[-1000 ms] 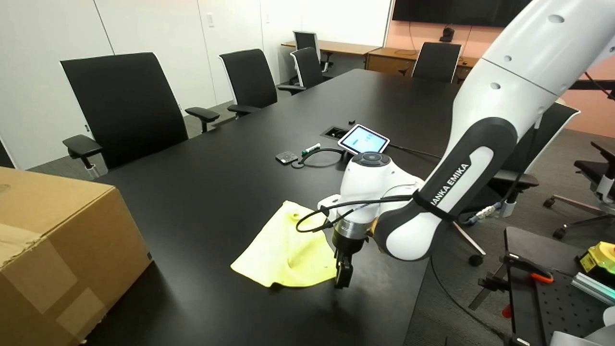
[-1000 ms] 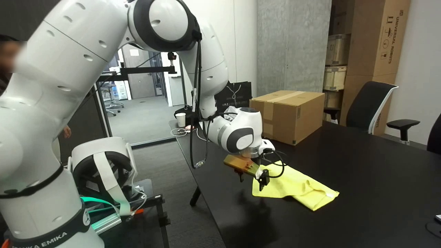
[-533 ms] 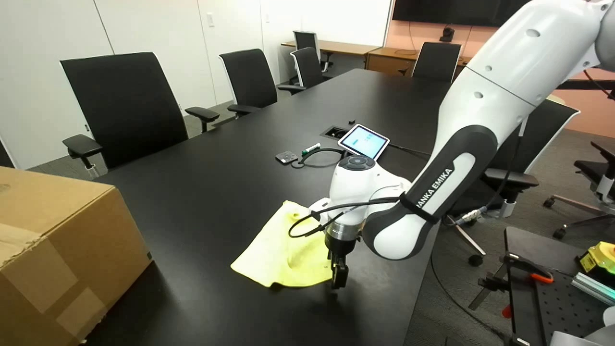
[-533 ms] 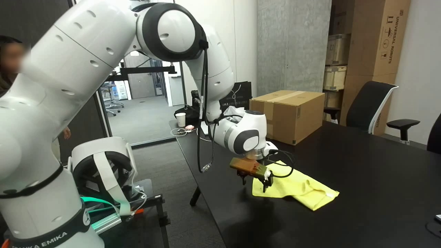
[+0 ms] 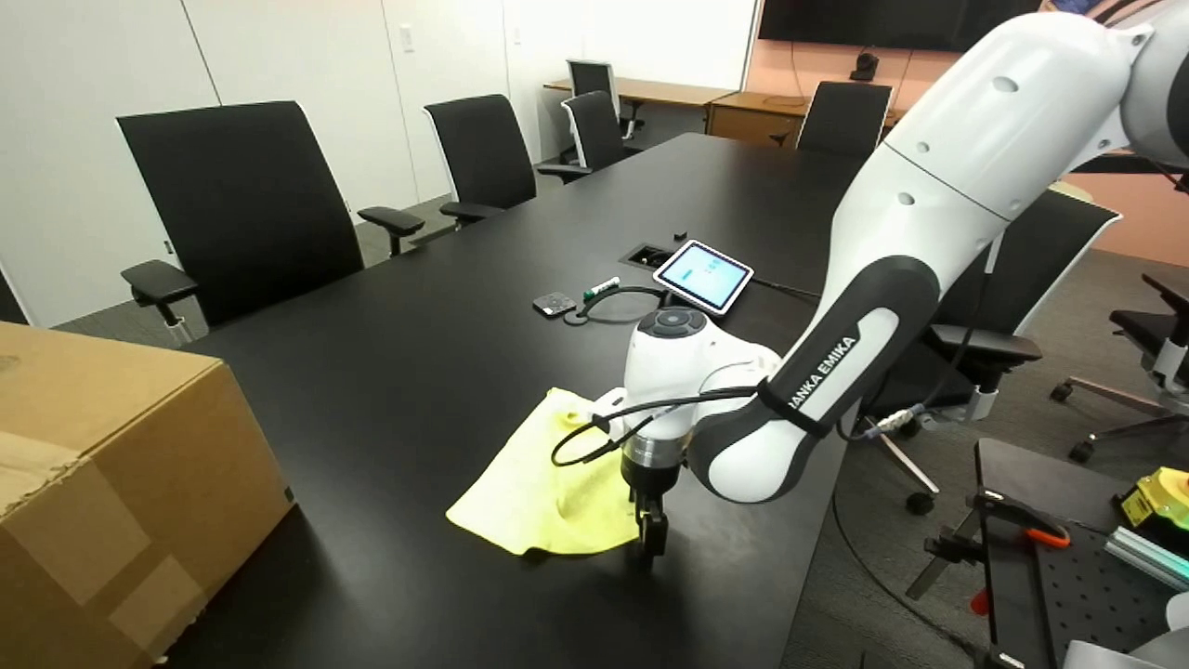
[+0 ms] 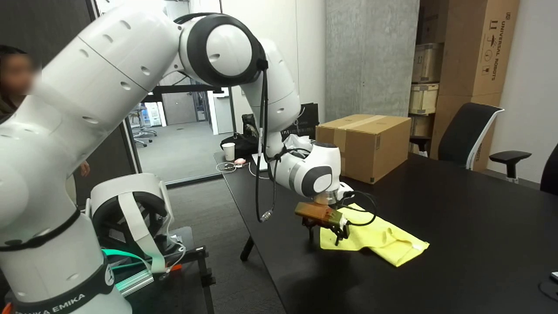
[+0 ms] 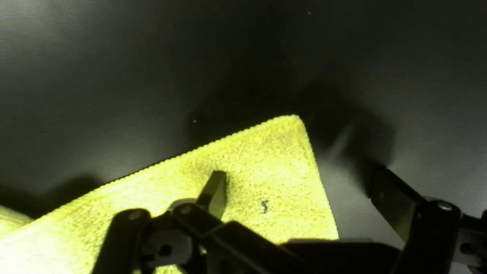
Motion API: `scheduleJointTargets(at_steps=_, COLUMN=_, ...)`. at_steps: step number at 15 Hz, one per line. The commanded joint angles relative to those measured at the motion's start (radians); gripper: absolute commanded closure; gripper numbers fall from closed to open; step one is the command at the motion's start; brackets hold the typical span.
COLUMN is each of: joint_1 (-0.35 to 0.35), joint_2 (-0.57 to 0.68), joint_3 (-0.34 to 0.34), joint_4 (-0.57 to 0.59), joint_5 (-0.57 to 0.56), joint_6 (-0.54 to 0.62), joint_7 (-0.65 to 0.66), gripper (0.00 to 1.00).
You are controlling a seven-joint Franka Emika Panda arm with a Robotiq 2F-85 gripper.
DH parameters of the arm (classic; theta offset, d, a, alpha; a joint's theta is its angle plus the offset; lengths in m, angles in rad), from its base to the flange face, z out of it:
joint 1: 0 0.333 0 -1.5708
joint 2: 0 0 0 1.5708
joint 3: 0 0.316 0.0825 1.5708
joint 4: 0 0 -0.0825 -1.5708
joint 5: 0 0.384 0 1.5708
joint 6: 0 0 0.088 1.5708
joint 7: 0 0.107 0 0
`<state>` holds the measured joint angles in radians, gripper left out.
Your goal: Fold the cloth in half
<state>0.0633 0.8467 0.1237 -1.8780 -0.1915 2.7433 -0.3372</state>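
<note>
— Cloth (image 5: 534,485)?
— On the dark table (image 5: 390,437), right of the cardboard box (image 5: 204,483) in an exterior view. Rumpled.
— Gripper (image 7: 299,173)?
— Fingers spread, at the cloth's near right corner there. Wrist view: corner between them, left finger over fabric, right over table. Contact: cannot tell.

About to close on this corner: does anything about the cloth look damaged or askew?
Yes. In the wrist view, a small dark mark stands out against the yellow cloth, near the corner; stain or hole, I can't tell. In both exterior views, raised wrinkles show it isn't lying flat.
</note>
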Motion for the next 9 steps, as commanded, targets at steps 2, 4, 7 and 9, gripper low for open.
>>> scheduleJointTargets(at_steps=2, joint_1=0.0, joint_2=0.023, joint_3=-0.011, joint_4=0.04, joint_5=-0.009, joint_6=-0.048, joint_7=0.005, gripper=0.26)
scheduleJointTargets(at_steps=4, joint_1=0.007, joint_2=0.01, joint_3=-0.017, joint_4=0.033, joint_5=-0.011, joint_6=-0.067, joint_7=0.014, gripper=0.27)
scheduleJointTargets(at_steps=7, joint_1=0.007, joint_2=-0.009, joint_3=-0.014, joint_4=0.023, joint_5=-0.011, joint_6=-0.098, joint_7=0.012, gripper=0.5)
scheduleJointTargets(at_steps=9, joint_1=0.007, joint_2=-0.025, joint_3=-0.011, joint_4=0.012, joint_5=-0.01, joint_6=-0.118, joint_7=0.011, gripper=0.66)
